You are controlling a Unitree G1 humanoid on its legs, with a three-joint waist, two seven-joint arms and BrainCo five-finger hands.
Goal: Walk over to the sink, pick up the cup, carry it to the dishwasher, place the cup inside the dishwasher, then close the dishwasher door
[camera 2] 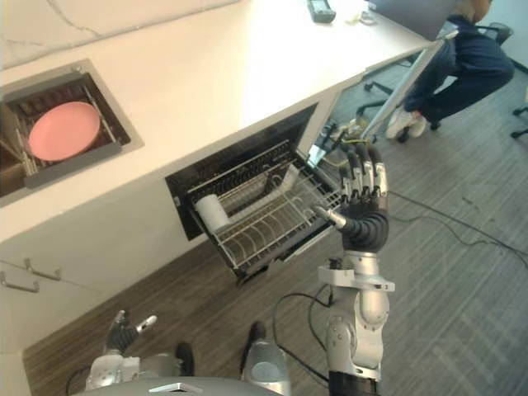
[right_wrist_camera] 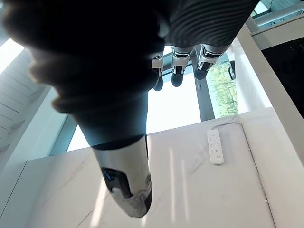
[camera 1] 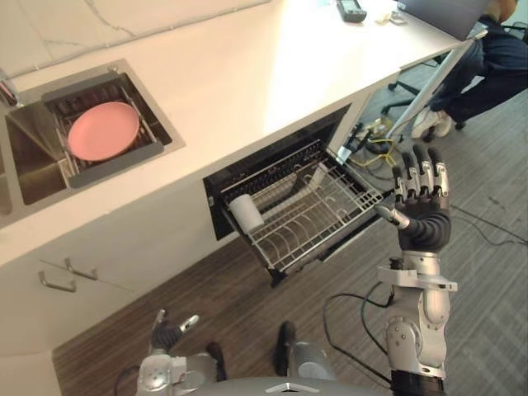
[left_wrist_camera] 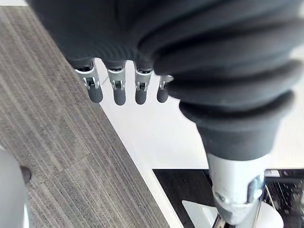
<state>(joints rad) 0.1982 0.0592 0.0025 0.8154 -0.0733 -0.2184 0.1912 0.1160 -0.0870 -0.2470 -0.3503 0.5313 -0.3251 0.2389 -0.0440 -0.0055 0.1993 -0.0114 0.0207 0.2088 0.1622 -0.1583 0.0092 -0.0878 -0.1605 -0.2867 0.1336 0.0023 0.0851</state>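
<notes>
A white cup (camera 1: 246,212) lies on its side at the left end of the pulled-out wire rack (camera 1: 323,208) of the dishwasher (camera 1: 247,169) under the counter. My right hand (camera 1: 425,216) is raised just right of the rack's front corner. Its fingers are straight and spread, its thumb points toward the rack, and it holds nothing. My left hand (camera 1: 169,334) hangs low over the wood floor, well left of the dishwasher, with relaxed fingers (left_wrist_camera: 116,90) and nothing in it. The cup (camera 2: 210,211) and the right hand (camera 2: 365,223) stand apart.
A sink (camera 1: 157,124) in the white counter (camera 1: 247,74) at the left holds a pink plate (camera 1: 103,130) on a rack. Cabinet handles (camera 1: 56,282) are below it. A person (camera 1: 487,58) sits on an office chair at the far right, with a laptop and a small device (camera 1: 351,10) on the counter.
</notes>
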